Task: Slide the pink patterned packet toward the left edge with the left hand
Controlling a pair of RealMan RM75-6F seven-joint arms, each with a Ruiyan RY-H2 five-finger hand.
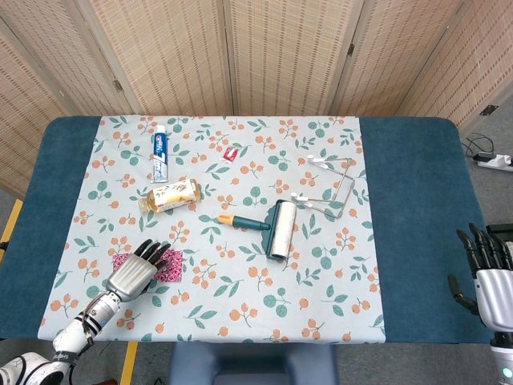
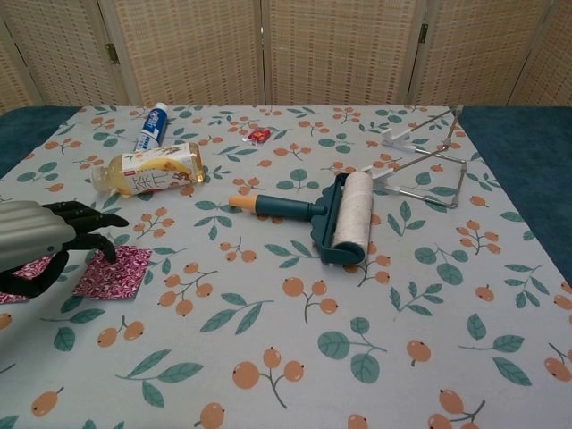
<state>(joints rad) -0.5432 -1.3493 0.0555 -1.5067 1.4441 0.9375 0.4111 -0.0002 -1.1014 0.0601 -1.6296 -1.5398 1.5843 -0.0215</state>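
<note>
Left hand: the left hand (image 1: pixel 135 275) lies palm-down at the lower left of the head view, over the pink patterned packet (image 1: pixel 168 265). Its dark fingers (image 2: pixel 88 217) are spread and only slightly curled; they wrap around nothing, and they seem to press on the packet's top rather than hold it.

Packet: it lies flat on the floral cloth (image 1: pixel 321 265) in the lower left. In the chest view a separate pink square shows right of the palm, and a pink strip shows at the far left edge of the frame under the palm.

Right hand: the right hand (image 1: pixel 486 271) hangs at the lower right corner of the head view, off the counter (image 1: pixel 417 200), fingers apart and holding nothing.

Other things: a tea bottle (image 1: pixel 170 196) lies up-frame of the packet; a toothpaste tube (image 1: pixel 159 153) is in the upper left; a lint roller (image 1: pixel 272 227) sits mid-frame; a wire stand (image 1: pixel 333 186) is to its right; a small red wrapper (image 1: pixel 231 155) is near the top centre.

Stage: I judge the slide under way, with cloth left to cross toward the left edge.

Risks: light pressure could let the fingers skate over the slick wrapper and leave it behind. Heavy pressure could drag and bunch the cloth. Off-centre contact could spin the packet.
</note>
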